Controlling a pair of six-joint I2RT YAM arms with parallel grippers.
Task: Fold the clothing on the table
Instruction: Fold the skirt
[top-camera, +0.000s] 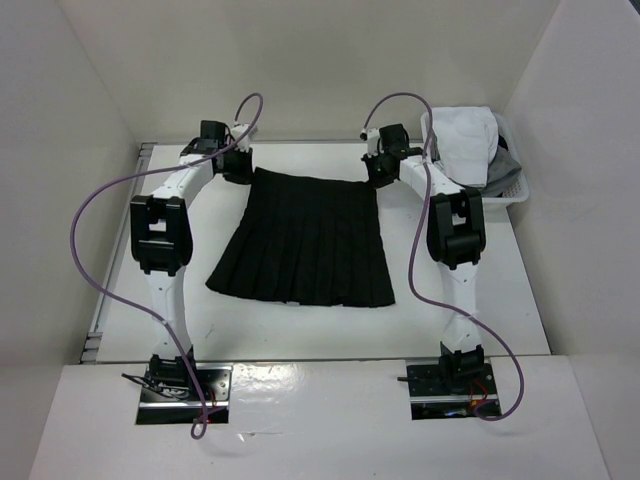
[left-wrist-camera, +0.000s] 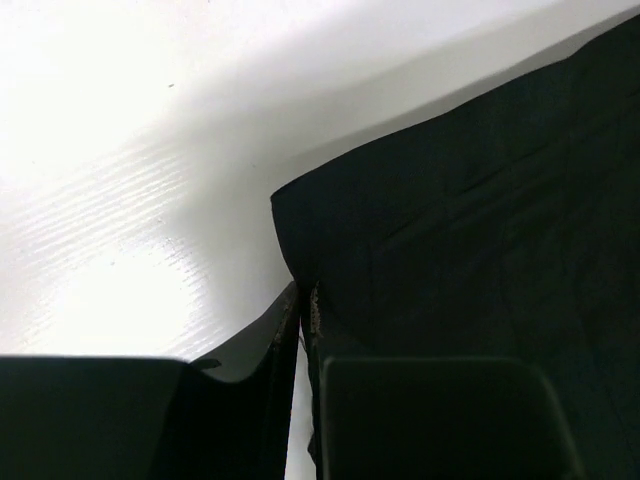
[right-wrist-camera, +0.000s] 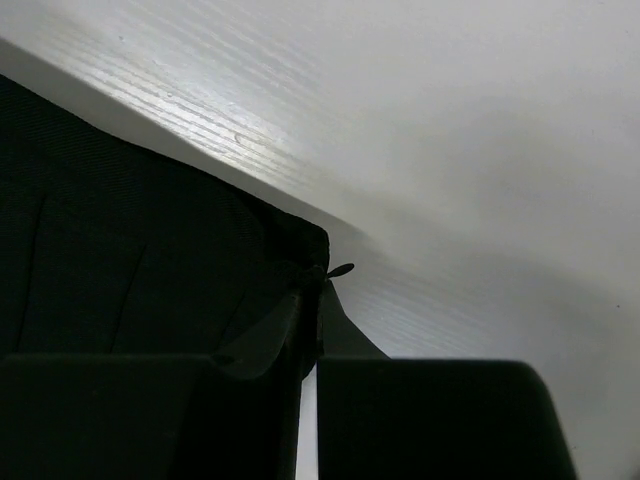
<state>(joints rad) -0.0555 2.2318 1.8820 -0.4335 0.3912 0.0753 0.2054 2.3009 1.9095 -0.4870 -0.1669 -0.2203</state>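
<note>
the black pleated thin skirt (top-camera: 300, 245) lies flat, not yet folded; left fingers (left-wrist-camera: 150, 420) and right fingers (right-wrist-camera: 430, 420) are pinched closed on its waistband corners. every fold remains.

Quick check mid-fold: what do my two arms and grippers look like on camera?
The left arm and right arm have white links and black joint housings. A purple cable loops along each. The left gripper and right gripper are black, blocky-fingered.

No legible writing, none on the clothing (top-camera: 300, 240), none on the table (top-camera: 500, 300)
</note>
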